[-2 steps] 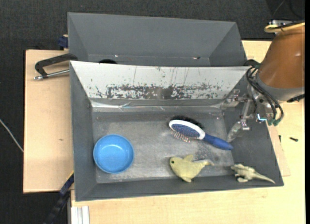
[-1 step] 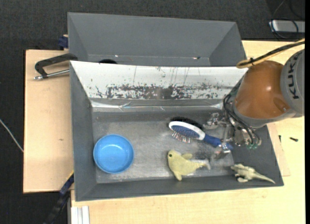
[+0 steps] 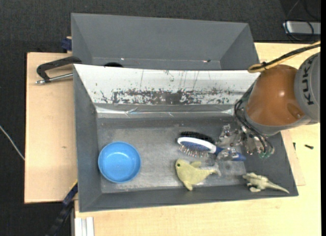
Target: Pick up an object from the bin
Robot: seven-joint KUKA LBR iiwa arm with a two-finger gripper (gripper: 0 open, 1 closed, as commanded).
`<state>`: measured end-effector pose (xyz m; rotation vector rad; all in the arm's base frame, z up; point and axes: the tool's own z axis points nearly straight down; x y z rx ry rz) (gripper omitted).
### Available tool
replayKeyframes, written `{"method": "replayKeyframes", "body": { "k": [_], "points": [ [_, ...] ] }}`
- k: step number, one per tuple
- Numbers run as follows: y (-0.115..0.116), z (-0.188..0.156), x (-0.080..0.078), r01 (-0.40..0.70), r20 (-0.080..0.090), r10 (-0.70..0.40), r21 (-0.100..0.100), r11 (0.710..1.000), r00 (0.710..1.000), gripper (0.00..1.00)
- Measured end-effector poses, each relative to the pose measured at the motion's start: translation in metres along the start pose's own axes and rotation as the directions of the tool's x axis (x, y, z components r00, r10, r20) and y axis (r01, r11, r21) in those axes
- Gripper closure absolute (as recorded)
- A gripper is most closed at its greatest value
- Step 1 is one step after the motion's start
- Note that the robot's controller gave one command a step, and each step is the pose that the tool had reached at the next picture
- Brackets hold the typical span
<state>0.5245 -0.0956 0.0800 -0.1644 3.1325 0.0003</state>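
Claw [image 3: 233,146] sits low in bin [image 3: 85,148], under orange cover [image 3: 272,100]. Brush [image 3: 196,145], blue and white, lies just beside claw, on view's left. Its long side runs across view, blue handle end pointing at claw. Touching or not: cannot tell. Handle tip gets lost among claw's metal bits and cables.

Claw apart or together: cannot tell.

Yellow toy [image 3: 192,174] is near, down and left of claw. Lizard toy [image 3: 262,182] is near, down and right. Bowl [image 3: 119,162] is well apart, far left.
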Motion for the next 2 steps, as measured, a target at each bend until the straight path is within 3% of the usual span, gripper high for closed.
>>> {"method": "replayKeyframes", "body": {
  "k": [1,2],
  "points": [
    [-0.028,-0.094,-0.014,0.027,0.008,-0.027,0.005,1.000,1.000,1.00],
    [-0.020,-0.182,-0.010,-0.016,0.009,0.016,0.003,1.000,1.000,1.00]
  ]
}}
